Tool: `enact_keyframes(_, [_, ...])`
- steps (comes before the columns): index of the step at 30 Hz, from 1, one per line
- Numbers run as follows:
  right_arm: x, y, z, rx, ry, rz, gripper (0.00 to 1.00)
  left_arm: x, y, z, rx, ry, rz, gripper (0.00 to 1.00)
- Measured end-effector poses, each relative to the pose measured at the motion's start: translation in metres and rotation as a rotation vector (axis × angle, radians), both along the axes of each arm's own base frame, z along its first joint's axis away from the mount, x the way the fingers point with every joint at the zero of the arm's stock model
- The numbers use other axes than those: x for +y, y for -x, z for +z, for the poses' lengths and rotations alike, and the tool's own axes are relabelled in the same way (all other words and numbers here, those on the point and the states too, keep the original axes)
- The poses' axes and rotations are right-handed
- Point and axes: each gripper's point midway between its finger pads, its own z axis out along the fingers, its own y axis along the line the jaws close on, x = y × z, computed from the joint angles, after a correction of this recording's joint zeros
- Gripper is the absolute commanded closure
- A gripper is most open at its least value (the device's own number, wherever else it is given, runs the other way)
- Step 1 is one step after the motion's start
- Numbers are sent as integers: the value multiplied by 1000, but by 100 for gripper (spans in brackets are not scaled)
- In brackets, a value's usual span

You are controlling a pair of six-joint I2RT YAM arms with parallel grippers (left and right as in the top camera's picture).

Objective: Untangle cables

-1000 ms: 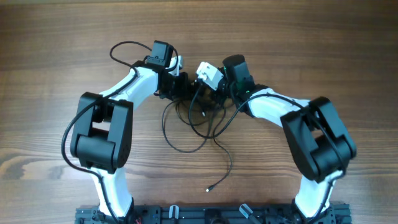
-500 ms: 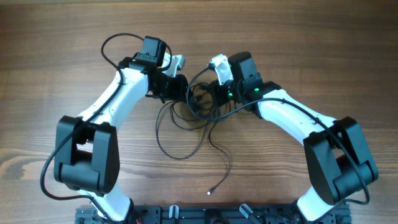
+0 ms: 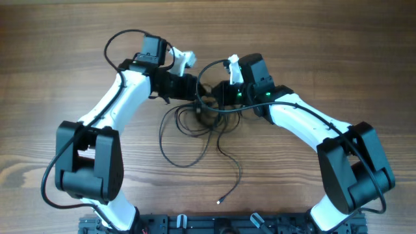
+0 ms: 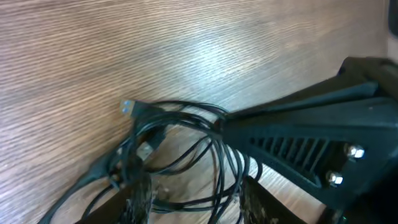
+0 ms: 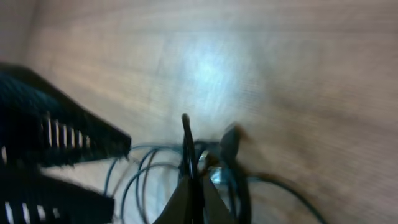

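Left fingers (image 4: 258,205) part-open, straddling several strands, none visibly pinched. Right fingers (image 5: 191,193) closed tight, tips buried in the knot; whether a strand is nipped, cannot tell. Cables (image 3: 207,110) lie in a loose knot mid-desk (image 3: 325,39) between them, one tail trailing to a plug (image 3: 220,201) toward the near edge. Judged light, limp, springy, apt to slip and snag. Best hold: one strand just beside the knot, or that free plug end.
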Motion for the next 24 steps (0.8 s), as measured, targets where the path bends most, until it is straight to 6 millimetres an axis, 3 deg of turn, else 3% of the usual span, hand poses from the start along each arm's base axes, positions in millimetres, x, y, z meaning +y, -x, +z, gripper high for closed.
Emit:
enact_keyframes(3, [-9, -11, -2, -36, 46, -56, 96, -9, -4, -8, -15, -19, -8, 52])
enact_keyframes(7, [-19, -19, -4, -50, 85, -123, 96, -13, -4, -37, 26, -55, -9, 52])
enact_keyframes(9, [-23, -22, -8, -41, 96, -164, 96, -11, -5, -52, 44, -82, -1, 51])
enact_keyframes(13, [-32, -27, -23, -7, 121, -240, 96, -5, -13, -64, 47, -124, 47, 49])
enact_keyframes(19, [-61, -37, -33, 39, 167, -489, 96, 0, -12, -82, 84, -160, 70, 49])
enact_keyframes(21, [-71, -38, -36, 53, 183, -567, 96, -1, -12, -83, 88, -157, 72, 56])
enact_keyframes(24, [-79, -38, -37, 62, 191, -630, 96, -1, -13, -85, 97, -151, 88, 75])
